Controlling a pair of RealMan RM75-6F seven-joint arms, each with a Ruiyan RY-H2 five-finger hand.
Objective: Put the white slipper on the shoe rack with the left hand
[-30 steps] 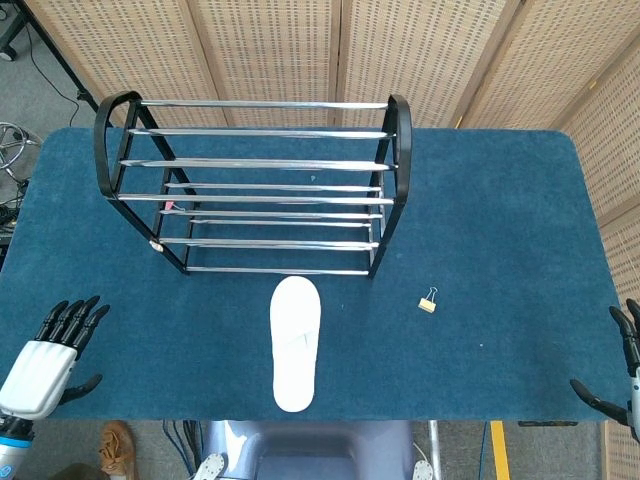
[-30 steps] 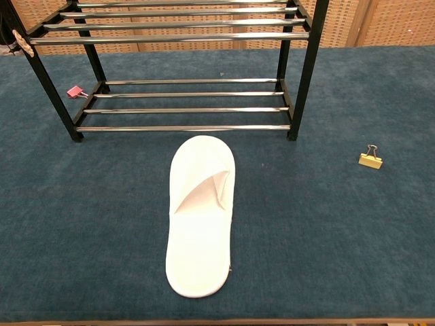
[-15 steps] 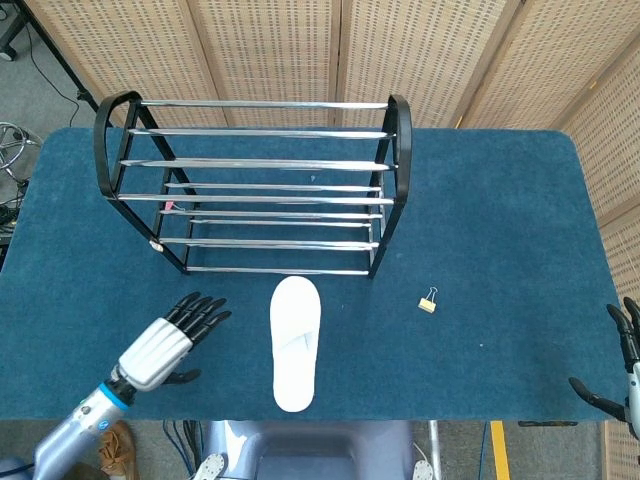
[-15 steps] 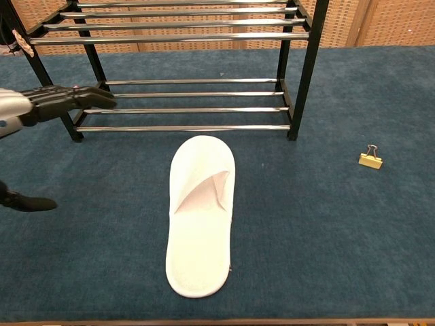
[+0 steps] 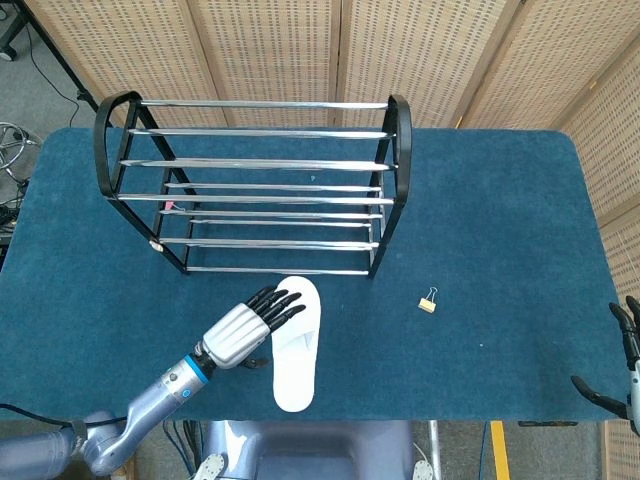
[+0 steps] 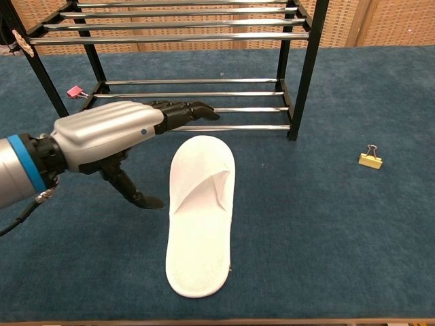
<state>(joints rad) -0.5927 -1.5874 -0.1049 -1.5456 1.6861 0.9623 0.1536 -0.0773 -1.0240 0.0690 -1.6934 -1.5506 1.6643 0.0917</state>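
Observation:
A white slipper lies flat on the blue table, toe towards the shoe rack, just in front of it. The black and chrome shoe rack stands at the back middle with bare rails. My left hand hovers open just left of the slipper, fingers stretched towards its toe end and thumb pointing down at the table; it holds nothing. My right hand shows only partly at the right edge of the head view, fingers apart, empty.
A yellow binder clip lies right of the slipper. A pink clip sits by the rack's lower left corner. Blue cloth covers the table; wicker screens stand behind it.
My left arm has swept in from the table's left front corner towards the right, and the hand is now beside the slipper. The slipper and right hand have not moved.

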